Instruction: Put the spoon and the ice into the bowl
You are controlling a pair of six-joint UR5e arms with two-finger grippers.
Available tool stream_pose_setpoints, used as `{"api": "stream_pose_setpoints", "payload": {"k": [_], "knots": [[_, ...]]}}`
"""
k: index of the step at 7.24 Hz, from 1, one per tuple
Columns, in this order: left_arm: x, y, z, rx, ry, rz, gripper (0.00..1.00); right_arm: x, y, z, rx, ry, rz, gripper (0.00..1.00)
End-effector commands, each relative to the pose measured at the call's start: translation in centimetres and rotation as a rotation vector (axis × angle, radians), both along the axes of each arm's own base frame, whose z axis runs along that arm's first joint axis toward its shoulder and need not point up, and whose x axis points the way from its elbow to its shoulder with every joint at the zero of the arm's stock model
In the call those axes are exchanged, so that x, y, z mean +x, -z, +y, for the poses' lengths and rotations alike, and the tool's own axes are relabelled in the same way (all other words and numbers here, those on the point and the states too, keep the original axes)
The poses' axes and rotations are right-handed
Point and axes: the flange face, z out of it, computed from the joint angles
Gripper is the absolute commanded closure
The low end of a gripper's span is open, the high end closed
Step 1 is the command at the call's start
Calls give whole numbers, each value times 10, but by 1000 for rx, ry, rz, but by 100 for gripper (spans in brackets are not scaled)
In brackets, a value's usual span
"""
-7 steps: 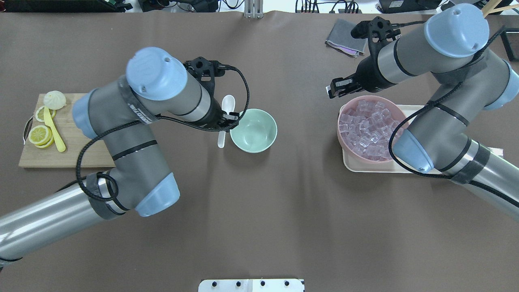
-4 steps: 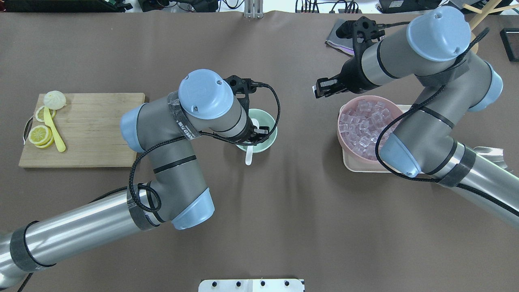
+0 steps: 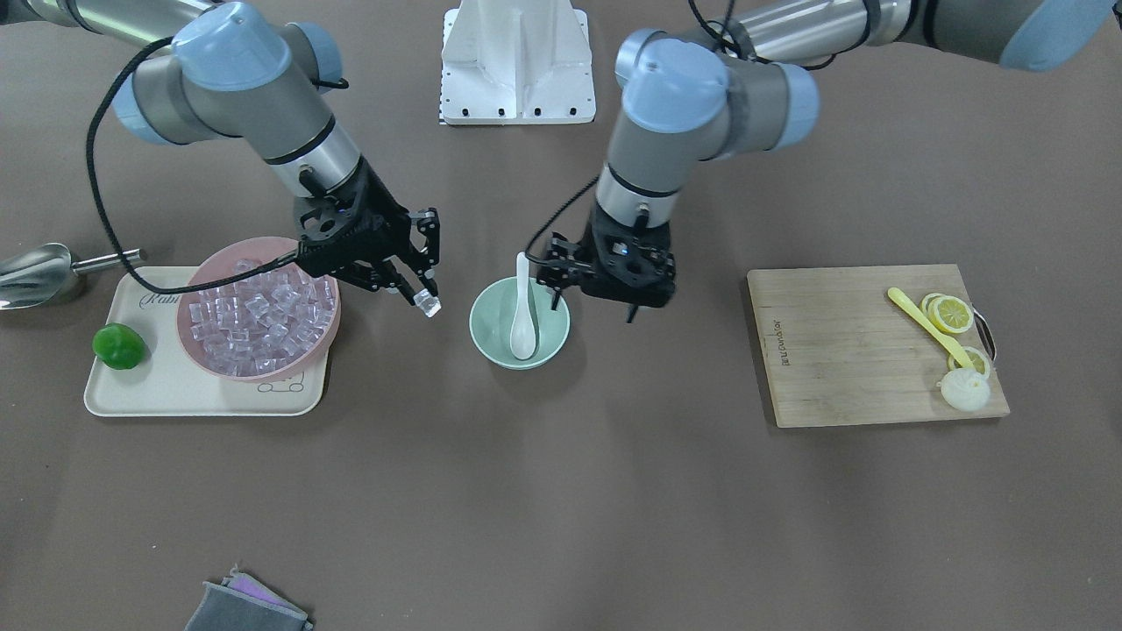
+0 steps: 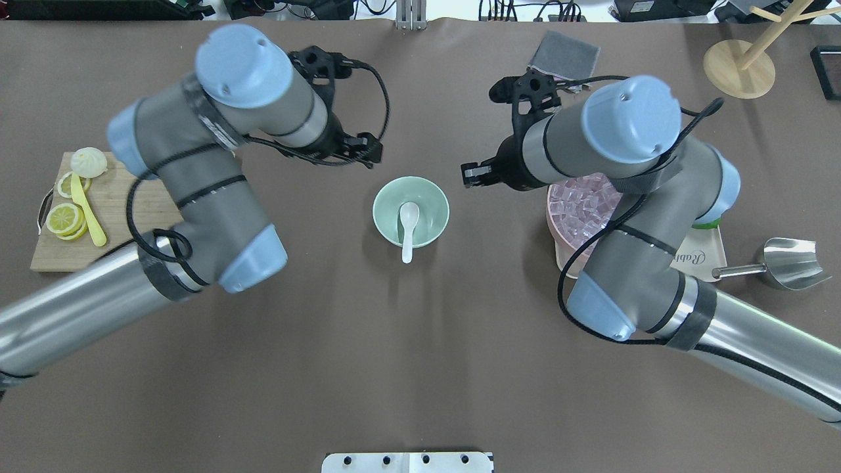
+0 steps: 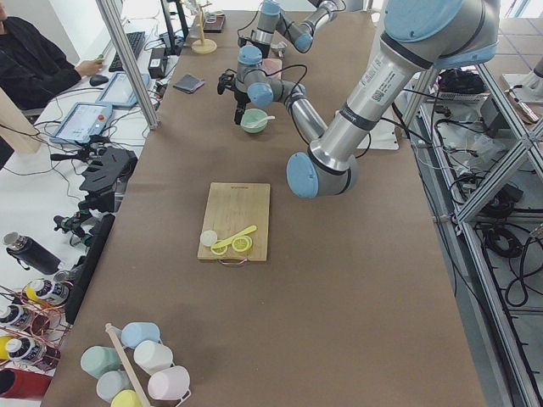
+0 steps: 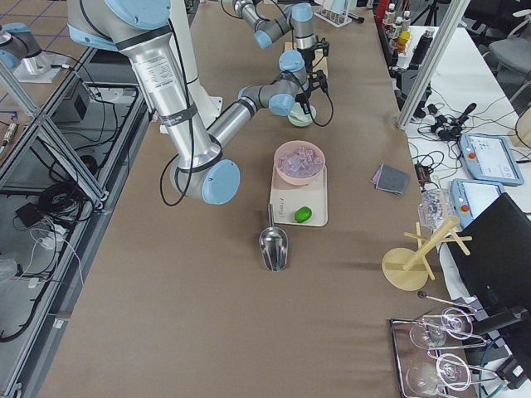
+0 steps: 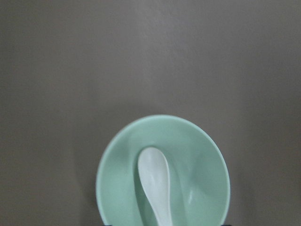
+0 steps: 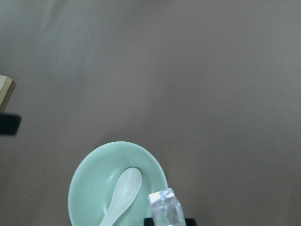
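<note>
The mint-green bowl (image 4: 435, 197) stands mid-table. The white spoon (image 4: 409, 226) lies in it, scoop down inside, handle leaning over the near rim. Bowl (image 3: 487, 337) and spoon (image 3: 523, 308) also show in the front view. My left gripper (image 3: 592, 305) is open and empty, raised just beside the bowl on the cutting-board side; overhead it (image 4: 368, 151) is behind and left of the bowl. My right gripper (image 3: 425, 300) is shut on one clear ice cube (image 3: 429, 305), held in the air between the pink bowl and the green bowl. The cube (image 8: 165, 212) hangs near the bowl's rim (image 8: 89, 188).
A pink bowl (image 3: 189, 349) full of ice cubes sits on a cream tray (image 3: 158, 394) with a green lime (image 3: 118, 345). A metal scoop (image 3: 35, 272) lies beside the tray. A wooden cutting board (image 3: 859, 350) holds lemon slices and a yellow knife. A grey cloth (image 4: 564, 56) lies at the back.
My left gripper carried the spoon over the bowl, let it go inside, and pulled back and to the left. My right gripper moved left with the ice cube, closer to the bowl.
</note>
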Motion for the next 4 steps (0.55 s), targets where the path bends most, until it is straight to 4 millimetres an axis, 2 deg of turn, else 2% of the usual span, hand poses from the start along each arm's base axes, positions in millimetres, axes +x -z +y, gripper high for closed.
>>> {"api": "stream_pose_setpoints", "payload": {"k": [1, 2, 3, 4], "knots": [[-94, -62, -52, 103, -28, -90, 2, -79, 16, 33, 15, -52, 24, 100], [-108, -66, -58, 88, -27, -78, 2, -106, 8, 37, 15, -55, 58, 100], [-116, -76, -58, 70, -28, -77, 2, -116, -7, 33, 9, -59, 91, 100], [-116, -78, -58, 69, -28, -80, 2, -116, -4, 32, 10, -61, 85, 100]]}}
